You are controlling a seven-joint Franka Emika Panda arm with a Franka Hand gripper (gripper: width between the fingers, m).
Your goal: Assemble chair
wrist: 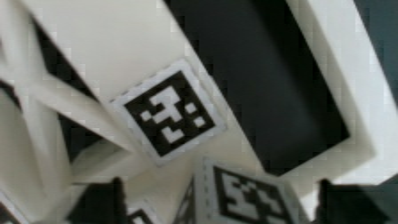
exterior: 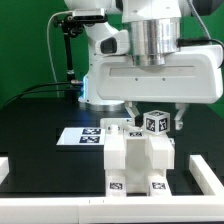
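The chair point(exterior: 135, 160) is a blocky white assembly of tagged slabs standing at the middle of the black table. A small white chair part with black-and-white tags point(exterior: 155, 122) stands up from its top. My gripper point(exterior: 156, 118) hangs straight above, one finger on each side of this part. In the wrist view the tagged part point(wrist: 253, 195) sits between my fingertips point(wrist: 111, 200), with a gap showing on one side. The gripper point(wrist: 224, 203) looks open around it. A larger tagged chair slab point(wrist: 169, 108) fills the wrist view beyond.
The marker board point(exterior: 82, 136) lies flat on the table behind the chair, toward the exterior view's left. White rails point(exterior: 205, 172) border the table at the front and sides. A black camera stand point(exterior: 66, 45) rises at the back.
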